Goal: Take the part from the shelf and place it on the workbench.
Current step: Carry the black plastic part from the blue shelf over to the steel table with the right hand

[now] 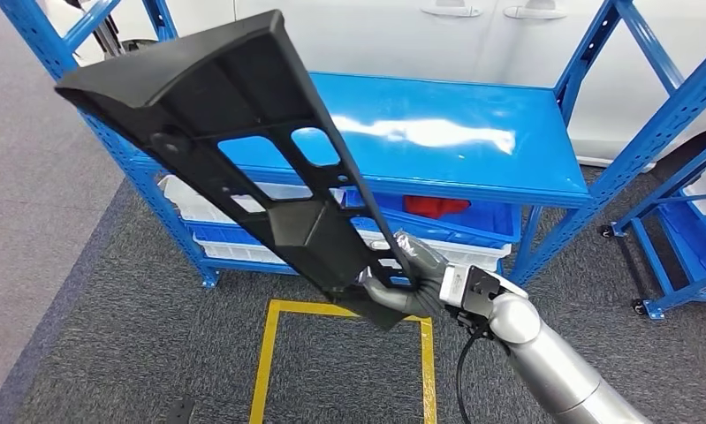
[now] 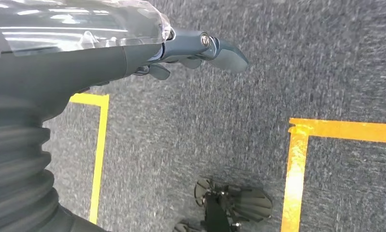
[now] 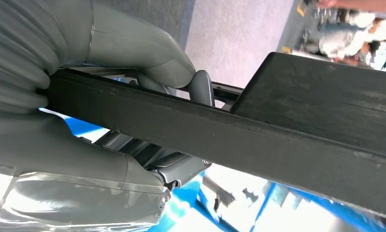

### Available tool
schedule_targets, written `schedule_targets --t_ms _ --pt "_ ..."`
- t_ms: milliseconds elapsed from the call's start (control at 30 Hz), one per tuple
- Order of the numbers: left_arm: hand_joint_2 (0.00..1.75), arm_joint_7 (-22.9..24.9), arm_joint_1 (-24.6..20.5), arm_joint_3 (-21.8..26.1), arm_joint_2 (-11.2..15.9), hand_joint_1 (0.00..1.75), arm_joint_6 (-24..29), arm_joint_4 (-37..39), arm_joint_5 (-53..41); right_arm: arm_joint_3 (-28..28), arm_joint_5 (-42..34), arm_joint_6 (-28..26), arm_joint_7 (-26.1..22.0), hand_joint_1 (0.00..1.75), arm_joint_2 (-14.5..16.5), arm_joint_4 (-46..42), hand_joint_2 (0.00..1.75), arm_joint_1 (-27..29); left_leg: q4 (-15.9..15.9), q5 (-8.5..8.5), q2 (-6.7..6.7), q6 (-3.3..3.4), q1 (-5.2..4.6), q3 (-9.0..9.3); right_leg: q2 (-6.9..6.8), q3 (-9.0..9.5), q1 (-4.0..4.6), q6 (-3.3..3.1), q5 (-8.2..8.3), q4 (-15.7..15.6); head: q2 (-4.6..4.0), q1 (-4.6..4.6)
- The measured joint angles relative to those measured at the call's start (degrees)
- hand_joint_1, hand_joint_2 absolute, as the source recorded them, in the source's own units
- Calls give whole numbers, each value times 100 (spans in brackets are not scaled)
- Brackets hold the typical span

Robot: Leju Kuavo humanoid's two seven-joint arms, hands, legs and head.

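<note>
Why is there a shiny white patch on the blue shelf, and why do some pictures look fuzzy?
Head view: glare from lights on the blue shelf top. Left wrist view: the grey carpet is smeared with blur. Right wrist view: the black part is close and soft, the background washed out bright.

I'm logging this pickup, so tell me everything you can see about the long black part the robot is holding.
The black part is a long, flat panel that looks like matte moulded plastic, wide at its far end and narrowing toward the grip, with raised ribs and several cut-out openings. It is held in the air, tilted up and away to the left, in front of the blue shelf. The right hand grips its narrow lower end. Nothing else touches it.
</note>
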Motion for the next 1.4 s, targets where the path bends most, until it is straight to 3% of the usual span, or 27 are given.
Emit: schedule_targets --t_ms 33,133,200,267,300,333,367,400,433,500,533,633,700,800,833,867,933,1000,1033,1133,1167,1233,1300,1333,1367,1400 --pt "175 21 -36 -28 -10 0 -1 1 -34 -68 -8 -27 -12 155 -64 -46 175 35 -10 43 -3 -33 6 -14 -4 99 22 -35 -22 -188 -1 -1" --pt "175 94 -117 -111 -40 0 -1 4 -121 -250 -28 -69 -46 155 -269 -195 175 213 -31 89 -11 -135 17 -35 -21 91 20 -142 96 -313 -2 -2" --pt "175 130 -152 -163 -49 0 1 5 -154 -344 -28 -84 -53 155 -376 -280 175 344 270 -238 -12 -186 21 -145 -38 25 -12 -220 226 -378 -2 -3" --pt "175 155 -187 -195 -51 0 1 5 -168 -406 -28 -92 -54 155 -444 -344 175 451 964 -760 -11 -232 43 -343 -40 -98 -9 -251 326 -374 -1 -4" --pt "175 164 -200 -203 -52 0 -1 5 -167 -423 -28 -83 -49 155 -463 -365 175 488 1303 -923 -10 -256 52 -416 -38 -167 -7 -248 369 -361 -1 -4" --pt "175 172 -206 -208 -52 0 -1 5 -157 -432 -31 -54 -40 155 -473 -378 175 508 1496 -962 -9 -276 57 -418 -37 -241 -8 -240 410 -340 0 -4" --pt "175 176 -207 -210 -50 0 -1 5 -134 -438 -34 -9 -29 155 -478 -382 175 509 1486 -888 -9 -290 64 -323 -37 -317 -11 -226 445 -310 -1 -4" --pt "175 171 -206 -209 -45 0 -1 5 -96 -440 -39 49 -18 155 -478 -379 175 496 1263 -746 -7 -297 71 -128 -36 -389 -16 -208 473 -272 -1 -4" --pt "175 158 -203 -204 -38 0 3 5 -47 -441 -45 112 -10 155 -474 -373 175 471 889 -628 -4 -294 77 133 -38 -455 -21 -188 494 -227 -1 -4" --pt "175 112 -182 -180 -26 0 16 5 65 -429 -50 212 -6 155 -441 -334 175 380 216 -573 -2 -247 60 557 -42 -555 -12 -132 533 -150 -1 -4" --pt "175 85 -154 -162 -21 0 26 5 113 -407 -50 249 -7 155 -399 -289 175 312 50 -601 -4 -212 47 642 -42 -584 -9 -98 559 -126 -1 -4" --pt "175 23 -35 -99 -11 0 41 5 202 -304 -43 297 -15 155 -220 -98 175 117 -18 -532 -3 -93 37 601 -27 -625 -19 17 622 -113 -2 -4" --pt "175 7 3 -63 -10 0 39 5 210 -242 -22 281 -35 155 -121 8 175 40 -60 -418 4 -5 54 523 -12 -736 -37 73 370 124 -2 -3" --pt "175 4 24 -33 -7 0 34 5 193 -148 23 211 -77 155 4 113 175 -1 -58 -264 0 43 47 332 0 -1064 -59 124 -339 1171 -2 -2" --pt "175 4 29 -29 -5 0 32 5 187 -118 43 187 -85 155 33 134 175 6 -49 -222 -2 41 42 267 0 -1100 -60 133 -419 1413 -2 -2" --pt "175 2 31 -28 -4 0 31 5 183 -93 59 169 -88 155 51 146 175 13 -36 -186 -5 36 39 207 0 -1036 -59 131 -379 1448 -2 -2" --pt "175 -13 26 -28 -3 0 28 5 182 -59 77 158 -89 155 81 155 175 13 -3 -126 -8 12 32 108 2 -595 -54 90 -112 887 -2 -2" --pt "175 -42 15 -28 -8 0 29 5 183 -52 74 171 -87 155 95 154 175 -13 12 -68 -5 -39 24 47 4 -103 -20 15 13 119 -1 -3" --pt "175 -59 10 -28 -9 0 31 5 183 -55 68 182 -87 155 95 153 175 -28 10 -38 -2 -71 25 34 5 22 2 -20 19 -101 -1 -4" --pt "175 -86 7 -28 -11 0 35 5 185 -62 53 207 -88 155 94 155 175 -54 -15 39 3 -174 36 18 -7 15 26 -117 95 -222 -1 -4" --pt "175 -88 9 -27 -10 0 37 5 185 -63 52 210 -88 155 95 155 175 -60 27 -19 1 -205 36 -8 -19 -4 11 -163 146 -253 -1 -4" --pt "175 -91 11 -26 -7 0 40 5 186 -62 49 214 -89 155 99 155 175 -71 429 -402 -1 -253 39 -154 -44 -71 -20 -236 254 -307 -2 -4" --pt "175 -95 12 -26 -4 0 42 5 183 -59 46 219 -89 155 102 159 175 -73 1171 -880 0 -296 41 -378 -47 -184 -15 -261 333 -306 -2 -4" --pt "175 -97 13 -26 -3 0 44 5 175 -58 44 220 -89 155 102 164 175 -68 1459 -984 0 -314 43 -436 -47 -244 -13 -259 369 -297 -2 -4" --pt "175 -99 13 -26 -2 0 49 5 163 -58 38 222 -90 155 99 168 175 -61 1572 -965 0 -327 45 -411 -46 -302 -14 -249 401 -284 -2 -4" --pt "175 -101 13 -27 -2 0 57 5 148 -60 29 222 -91 155 94 171 175 -49 1464 -848 1 -332 48 -278 -44 -352 -16 -235 427 -266 -2 -4"
